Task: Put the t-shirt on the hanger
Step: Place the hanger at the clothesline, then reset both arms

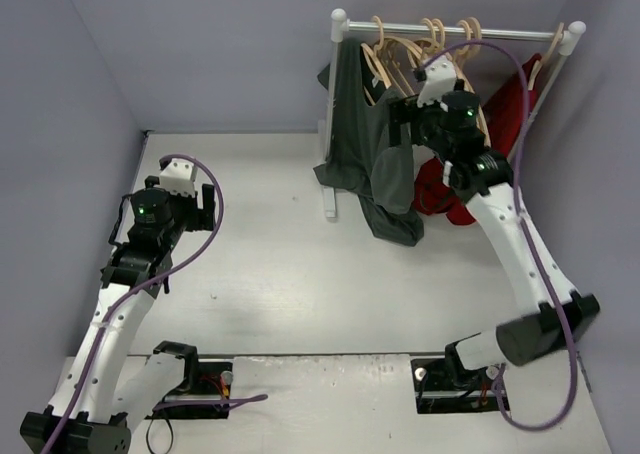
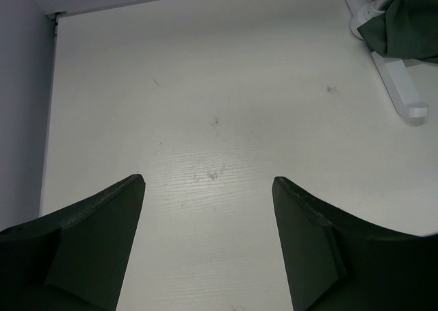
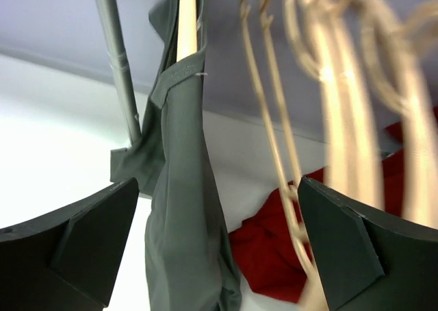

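The dark grey-green t-shirt (image 1: pixel 365 149) hangs from the left end of the rack, draped over a pale wood hanger (image 1: pixel 379 66). In the right wrist view the hanger's arm (image 3: pixel 186 20) runs inside the shirt's collar and the t-shirt (image 3: pixel 183 208) hangs down between my fingers. My right gripper (image 1: pixel 399 126) is open next to the shirt's right side, holding nothing (image 3: pixel 219 191). My left gripper (image 1: pixel 208 211) is open and empty over the bare table at the left (image 2: pixel 209 182). A corner of the shirt (image 2: pixel 405 30) shows at the left wrist view's top right.
The white rack (image 1: pixel 455 29) carries several more wood hangers (image 3: pixel 345 98), blurred in the right wrist view. A bright red garment (image 1: pixel 448 196) lies behind and right of the shirt (image 3: pixel 270 246). The rack's post (image 3: pixel 118 64) and foot (image 2: pixel 400 88) stand on the table.
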You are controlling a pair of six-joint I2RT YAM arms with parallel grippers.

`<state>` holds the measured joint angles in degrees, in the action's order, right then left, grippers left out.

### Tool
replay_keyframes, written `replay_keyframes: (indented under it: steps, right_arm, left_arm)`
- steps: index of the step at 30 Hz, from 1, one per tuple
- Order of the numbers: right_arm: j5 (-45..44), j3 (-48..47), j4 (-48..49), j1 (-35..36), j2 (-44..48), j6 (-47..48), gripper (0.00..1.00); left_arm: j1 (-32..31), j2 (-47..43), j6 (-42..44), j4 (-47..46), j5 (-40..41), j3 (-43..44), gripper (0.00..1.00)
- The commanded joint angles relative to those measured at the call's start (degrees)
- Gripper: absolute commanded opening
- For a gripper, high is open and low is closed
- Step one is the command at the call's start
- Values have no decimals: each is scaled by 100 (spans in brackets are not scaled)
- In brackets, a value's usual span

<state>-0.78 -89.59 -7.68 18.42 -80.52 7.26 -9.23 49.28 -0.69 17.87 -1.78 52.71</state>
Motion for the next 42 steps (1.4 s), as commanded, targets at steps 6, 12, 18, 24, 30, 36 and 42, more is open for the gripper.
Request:
replay_keyframes:
  steps: [6, 12, 18, 24, 30, 36, 42]
  right_arm:
    - [-834, 2137, 420, -22, 3167, -558, 100]
    - [-1179, 3394, 390, -22, 4972, -954, 100]
    - [-872, 4264, 346, -22, 6152, -1306, 100]
    - [-869, 4608, 337, -20, 6660, -1415, 100]
    - [-977, 4675, 343, -5, 6612, -1561, 100]
    - [-1152, 4714, 353, 6, 6584, -1623, 100]
    - [-1277, 4723, 337, 30, 6591, -1632, 100]
  left_arm:
    - [31, -333, -117, 105, 24, 337, 72]
    - [-8, -944, -326, 700, 55, 426, 74]
    - [-87, -1666, -406, 937, -138, -67, 75]
    - [-186, -2301, -374, 856, -37, -621, 75]
    - [-219, -2493, -392, 636, 90, -940, 75]
    - [-245, -2491, -371, 738, 117, -1010, 75]
    - [-349, -2443, -406, 753, 117, -1015, 75]
